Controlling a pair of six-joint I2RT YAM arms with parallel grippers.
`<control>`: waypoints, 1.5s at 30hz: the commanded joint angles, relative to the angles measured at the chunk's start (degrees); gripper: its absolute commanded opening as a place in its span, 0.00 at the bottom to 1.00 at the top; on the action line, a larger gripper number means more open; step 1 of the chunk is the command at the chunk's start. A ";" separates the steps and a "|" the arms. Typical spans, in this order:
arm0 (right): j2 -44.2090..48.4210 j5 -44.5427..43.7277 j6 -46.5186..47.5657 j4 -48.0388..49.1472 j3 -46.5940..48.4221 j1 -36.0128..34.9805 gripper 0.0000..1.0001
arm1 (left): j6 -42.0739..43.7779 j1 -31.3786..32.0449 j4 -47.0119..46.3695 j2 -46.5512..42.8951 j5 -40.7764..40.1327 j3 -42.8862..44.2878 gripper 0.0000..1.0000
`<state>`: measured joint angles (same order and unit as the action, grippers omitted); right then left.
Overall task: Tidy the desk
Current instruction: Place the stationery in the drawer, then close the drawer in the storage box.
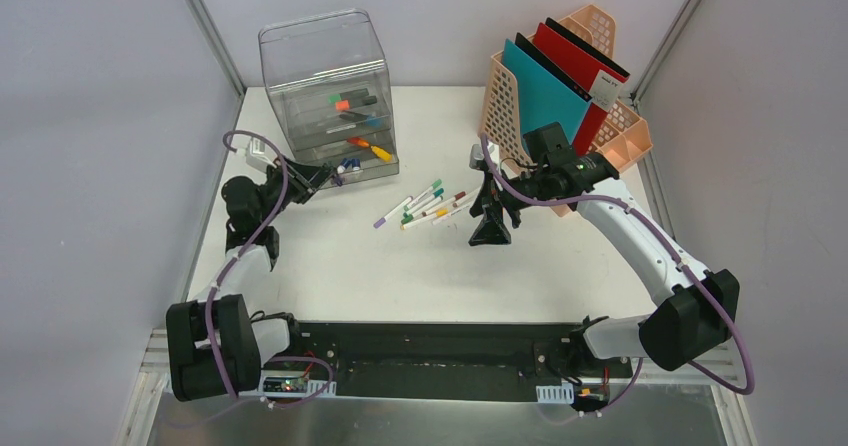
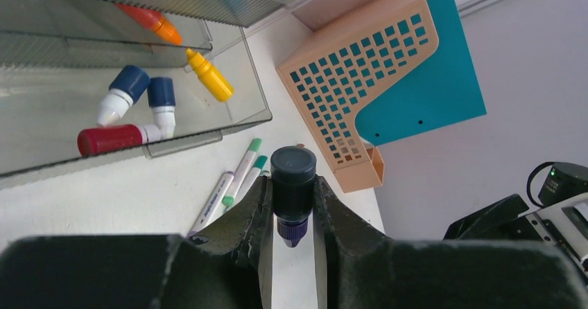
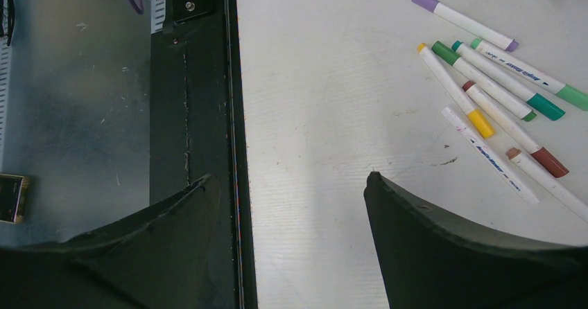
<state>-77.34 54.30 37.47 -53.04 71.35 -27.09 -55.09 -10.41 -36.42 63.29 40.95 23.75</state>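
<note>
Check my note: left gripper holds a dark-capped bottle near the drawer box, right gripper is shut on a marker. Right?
One thing is wrong: the right gripper is open and holds nothing; the markers lie loose on the desk, as the right wrist view shows. The left gripper does hold the dark-capped bottle near the drawer box.
</note>
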 commanded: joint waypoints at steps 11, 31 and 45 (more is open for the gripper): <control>0.44 1.21 1.63 0.48 1.40 0.02 0.80 | 0.58 4.08 3.21 10.93 -14.02 10.39 0.00; 0.49 0.93 1.90 0.44 1.26 0.04 0.80 | -3.79 10.33 33.78 14.70 -34.21 23.76 0.39; 0.52 0.64 2.20 0.26 1.33 0.07 0.80 | 11.77 10.33 21.48 2.34 -22.87 15.06 0.40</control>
<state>-77.34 54.06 38.00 -53.10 71.35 -27.09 -52.58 -0.21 -7.09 71.07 11.81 41.93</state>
